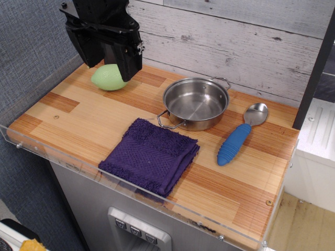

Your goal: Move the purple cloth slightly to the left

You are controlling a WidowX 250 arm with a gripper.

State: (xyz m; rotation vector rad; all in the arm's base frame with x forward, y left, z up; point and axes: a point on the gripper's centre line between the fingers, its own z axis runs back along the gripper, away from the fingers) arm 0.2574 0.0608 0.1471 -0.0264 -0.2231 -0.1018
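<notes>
The purple cloth (150, 156) is seen lying folded and flat near the front edge of the wooden surface (78, 123), its far corner just beside the handle of the steel pan (196, 103), with no sign that it is held or touched. The gripper (125, 70) is raised at the back left, well apart from the cloth and in front of a pale green egg-shaped object (107, 77); its jaws are spread. A spoon with a blue handle (241, 135) is laid to the right of the pan. The task is judged not yet begun: the cloth has not been reached, so the approach, the grasp and the small leftward shift are all left to be done.
</notes>
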